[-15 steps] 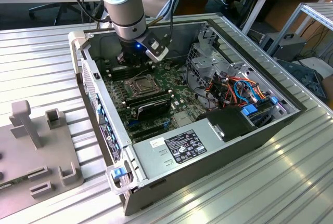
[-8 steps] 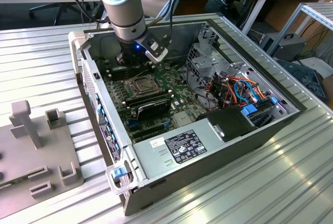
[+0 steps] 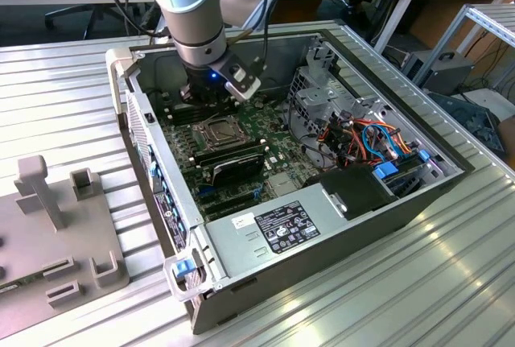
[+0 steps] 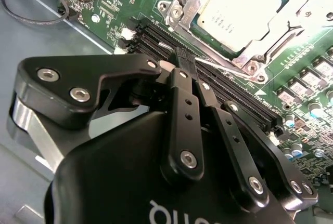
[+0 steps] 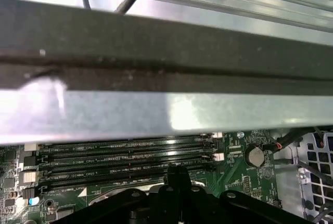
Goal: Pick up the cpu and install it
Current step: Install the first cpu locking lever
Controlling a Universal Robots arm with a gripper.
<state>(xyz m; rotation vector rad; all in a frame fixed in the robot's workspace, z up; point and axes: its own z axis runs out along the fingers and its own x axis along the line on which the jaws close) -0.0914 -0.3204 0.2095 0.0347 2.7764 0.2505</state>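
Inside the open grey metal computer case [image 3: 354,226], the green motherboard [image 3: 241,142] serves as the landmark for everything else. Near the middle of that board, the cpu [image 4: 237,11], a small flat square chip with a dull silver-grey metal top, lies seated in its socket, ringed by the hinged silver metal socket frame [image 4: 182,3]; in the exterior view it appears as a pale square [image 3: 217,131] within the same frame. The black two-fingered gripper [image 4: 184,60] hangs over the board beside the socket, its tips above the row of empty long black memory slots [image 4: 229,86] that run along one side of the frame. In the second wrist view its slim black fingers [image 4: 182,86] are pressed together with nothing between them, and the tips are just beside the socket frame but apart from the chip. In the first wrist view the same fingertips [image 5: 178,174] sit over the parallel memory slots [image 5: 125,154], with a round silver coin battery [image 5: 255,156] on the board nearby and the case's grey metal side wall [image 5: 166,115] rising behind them. In the exterior view the light blue and silver robot arm [image 3: 189,9] comes down into the case at the far edge of the board, and two long black memory sticks [image 3: 233,162] stand on the board's near side of the socket.
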